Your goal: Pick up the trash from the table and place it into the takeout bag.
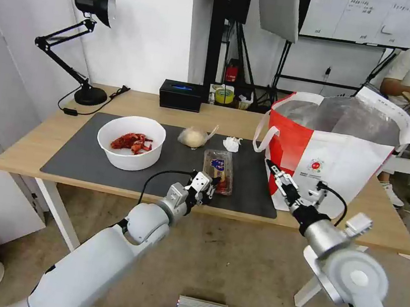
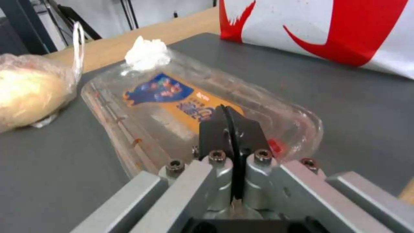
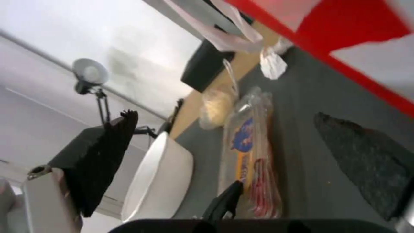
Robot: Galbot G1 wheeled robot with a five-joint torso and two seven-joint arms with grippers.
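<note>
Head view: the left gripper (image 1: 209, 184) is right at the near end of the clear clamshell box (image 1: 218, 170) on the dark mat (image 1: 77, 158), its pads pinched together with nothing caught between them, looks like lining up to take that edge. The right gripper (image 1: 277, 175) hangs spread open just before the takeout bag (image 1: 337, 157), likely heading for the clear box. Bowl of red shells (image 1: 131, 142), knotted bag (image 1: 193, 136) and tissue (image 1: 231, 144) sit on the mat.
</note>
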